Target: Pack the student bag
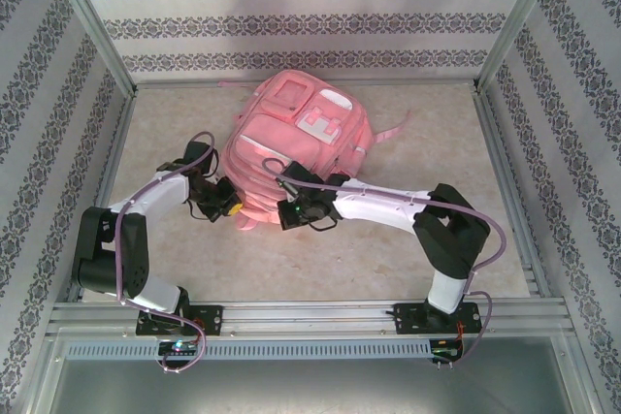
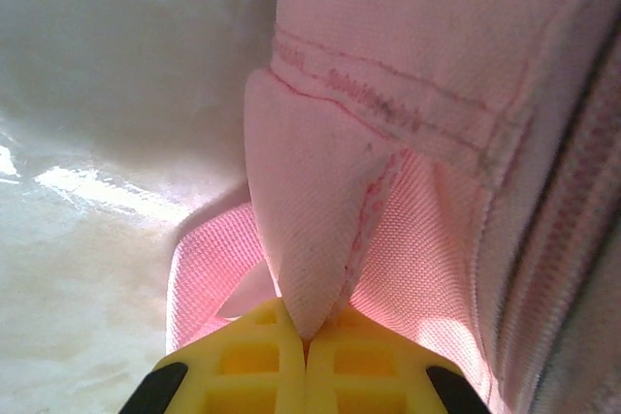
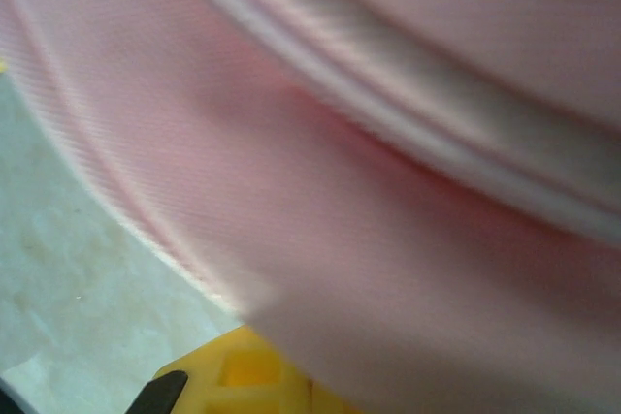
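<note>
Student bag (image 1: 296, 147), pink with zip pockets and a pale front patch, lies flat in the middle of the mottled beige table (image 1: 408, 259), which has patterned walls (image 1: 291, 21) around it. The left gripper (image 2: 306, 341) is pinched tight on its corner tab. The right gripper (image 1: 288, 213) is closed against its near edge, hold unclear.

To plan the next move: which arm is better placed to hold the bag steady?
Probably left. The left gripper is shut on a pink fabric tab of the bag. The right gripper is shut against the bag, no grip visible.
</note>
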Controlling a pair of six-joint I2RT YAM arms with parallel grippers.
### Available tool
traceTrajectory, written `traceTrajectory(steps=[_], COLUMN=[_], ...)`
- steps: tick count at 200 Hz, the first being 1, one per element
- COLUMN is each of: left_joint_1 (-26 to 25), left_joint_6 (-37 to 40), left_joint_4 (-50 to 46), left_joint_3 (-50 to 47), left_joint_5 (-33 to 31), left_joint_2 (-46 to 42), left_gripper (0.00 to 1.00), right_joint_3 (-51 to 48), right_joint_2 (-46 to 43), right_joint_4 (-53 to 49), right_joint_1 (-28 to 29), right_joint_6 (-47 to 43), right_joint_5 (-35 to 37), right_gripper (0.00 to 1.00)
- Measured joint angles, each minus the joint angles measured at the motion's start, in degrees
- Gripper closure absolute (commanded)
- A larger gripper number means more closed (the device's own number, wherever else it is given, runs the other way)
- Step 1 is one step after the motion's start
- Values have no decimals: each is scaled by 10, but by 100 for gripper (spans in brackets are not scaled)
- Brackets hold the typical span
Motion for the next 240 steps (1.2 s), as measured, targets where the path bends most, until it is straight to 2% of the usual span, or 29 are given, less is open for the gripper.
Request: traceTrajectory(steps=[60, 70, 87, 96, 111, 129, 152, 191, 221, 240], left_joint_1=[20, 24, 28, 29, 32, 30, 10, -56, -85, -87], left_joint_6=[22, 29, 36, 35, 25, -4, -45, -128, -166, -179], left_joint_4=[-28, -37, -54, -61, -69, -73, -85, -83, -66, -52], left_joint_3=[25, 35, 54, 62, 70, 74, 90, 96, 96, 96], left_joint_5=[-6, -13, -22, -25, -26, -23, -18, -13, -13, -14], left_joint_2=[-3, -5, -8, -15, -40, -76, -98, -96, -66, -44], left_gripper=[100, 91, 67, 58, 48, 42, 41, 43, 53, 65], right_joint_3=[-11, -9, -2, 5, 22, 47, 66, 73, 73, 73], right_joint_2=[-13, -13, -13, -13, -13, -11, -8, 7, 9, 9], right_joint_4=[-26, -29, -30, -31, -45, -56, -50, -45, -42, -42], right_joint_1=[-44, -44, -42, -40, -31, -16, 0, 2, 2, 2], right_joint_6=[-43, -47, -47, -42, -36, -24, -3, 22, 29, 33], right_joint_5=[25, 24, 13, 10, 12, 14, 13, 5, -1, -2], right_gripper=[100, 100, 100, 100, 100, 100, 100, 100, 100, 100])
